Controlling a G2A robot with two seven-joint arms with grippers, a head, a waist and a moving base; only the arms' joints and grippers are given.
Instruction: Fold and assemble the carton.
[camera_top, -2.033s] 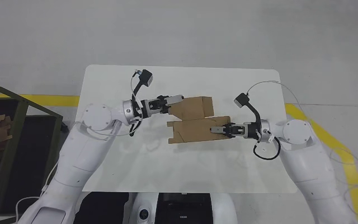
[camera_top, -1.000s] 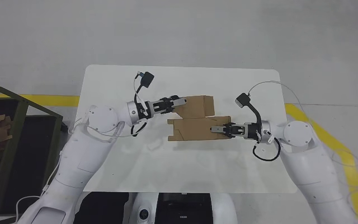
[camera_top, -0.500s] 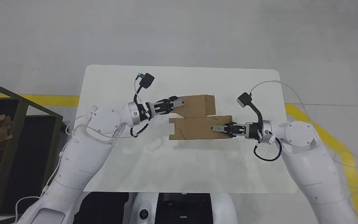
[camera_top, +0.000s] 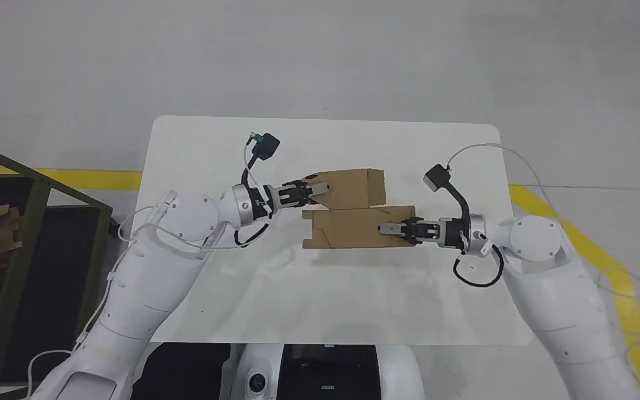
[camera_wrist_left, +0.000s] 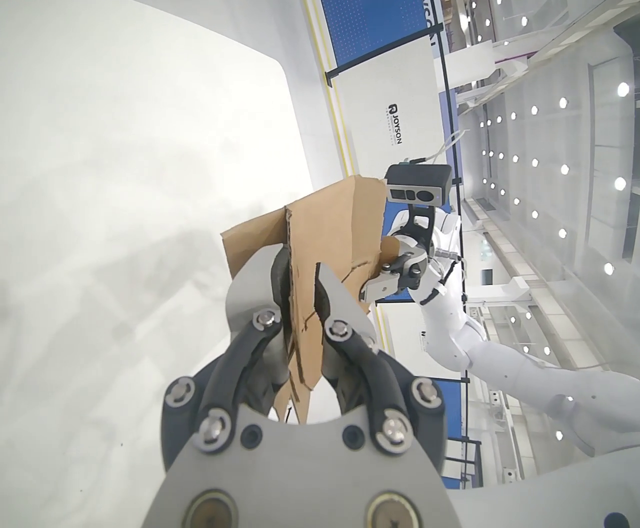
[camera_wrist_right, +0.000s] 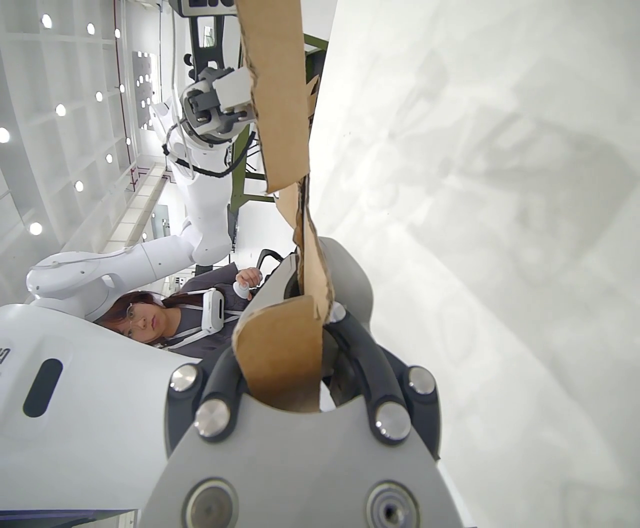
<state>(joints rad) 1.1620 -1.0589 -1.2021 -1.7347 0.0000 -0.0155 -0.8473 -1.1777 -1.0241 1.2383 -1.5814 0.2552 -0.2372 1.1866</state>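
A brown cardboard carton (camera_top: 348, 210), partly folded, is held above the middle of the white table (camera_top: 200, 150) between both arms. My left gripper (camera_top: 318, 187) is closing on the carton's upper left panel; in the left wrist view its fingers (camera_wrist_left: 272, 280) are around the cardboard edge (camera_wrist_left: 305, 280). My right gripper (camera_top: 385, 230) is shut on the carton's lower right part, and the right wrist view has a cardboard flap (camera_wrist_right: 280, 350) curling between its jaws. The other gripper (camera_wrist_left: 395, 280) holds the carton's far end in the left wrist view.
The table's far half and near edge are bare. A dark green frame (camera_top: 30, 250) stands beside the table's left side, next to yellow floor tape (camera_top: 90, 178). A seated person (camera_wrist_right: 150, 315) is behind the robot in the right wrist view.
My left arm has turned its wrist and come down slightly. The right arm has stayed still.
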